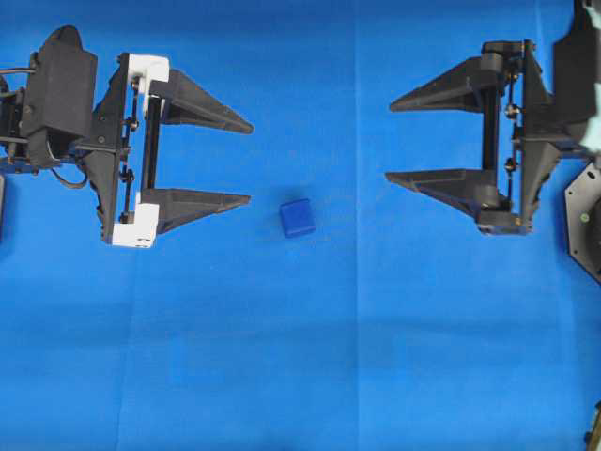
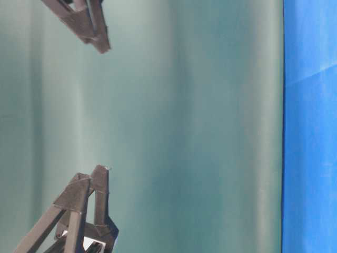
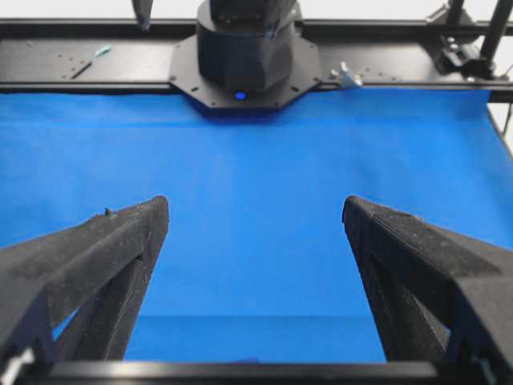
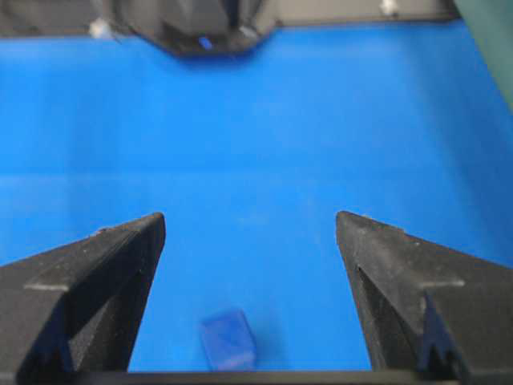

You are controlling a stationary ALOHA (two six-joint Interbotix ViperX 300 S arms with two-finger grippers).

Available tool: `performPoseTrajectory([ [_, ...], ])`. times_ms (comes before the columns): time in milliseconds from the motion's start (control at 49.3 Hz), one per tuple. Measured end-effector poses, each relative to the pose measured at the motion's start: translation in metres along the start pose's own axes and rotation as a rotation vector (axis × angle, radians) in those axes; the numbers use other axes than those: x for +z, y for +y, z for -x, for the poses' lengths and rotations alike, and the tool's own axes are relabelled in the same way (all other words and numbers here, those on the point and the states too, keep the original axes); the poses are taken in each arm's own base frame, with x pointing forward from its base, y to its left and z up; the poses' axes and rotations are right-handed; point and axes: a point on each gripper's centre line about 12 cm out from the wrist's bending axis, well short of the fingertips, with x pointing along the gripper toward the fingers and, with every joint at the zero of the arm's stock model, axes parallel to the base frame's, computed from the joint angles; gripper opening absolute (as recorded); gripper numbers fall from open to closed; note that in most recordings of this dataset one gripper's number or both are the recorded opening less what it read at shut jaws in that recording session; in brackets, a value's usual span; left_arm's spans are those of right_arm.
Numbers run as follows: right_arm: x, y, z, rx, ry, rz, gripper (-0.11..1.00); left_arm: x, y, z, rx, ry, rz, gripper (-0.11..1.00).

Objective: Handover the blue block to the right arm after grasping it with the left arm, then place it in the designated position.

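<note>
a bright blue cloth covers the table beneath two facing arms. the left gripper and the all-black right gripper both gape wide, holding nothing. between them, nearer the left gripper, the blue block lies untouched.

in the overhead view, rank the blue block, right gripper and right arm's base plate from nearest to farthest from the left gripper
1. blue block, just right of the left gripper, on the cloth
2. right gripper, across the middle
3. base plate, at the right edge
</note>
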Motion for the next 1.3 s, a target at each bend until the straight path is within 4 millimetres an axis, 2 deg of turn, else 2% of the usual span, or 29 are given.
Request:
performPoseTrajectory([
  [365, -0.0068, 0.0049, 0.0052, 0.101, -0.083, 0.009, 0.77, 0.0006, 0.0, -0.0001, 0.0, -0.002, -0.002, 0.93],
  [1298, -0.0074, 0.0042, 0.0047, 0.102, -0.085, 0.008, 0.77, 0.0006, 0.0, -0.0001, 0.0, -0.002, -0.003, 0.93],
])
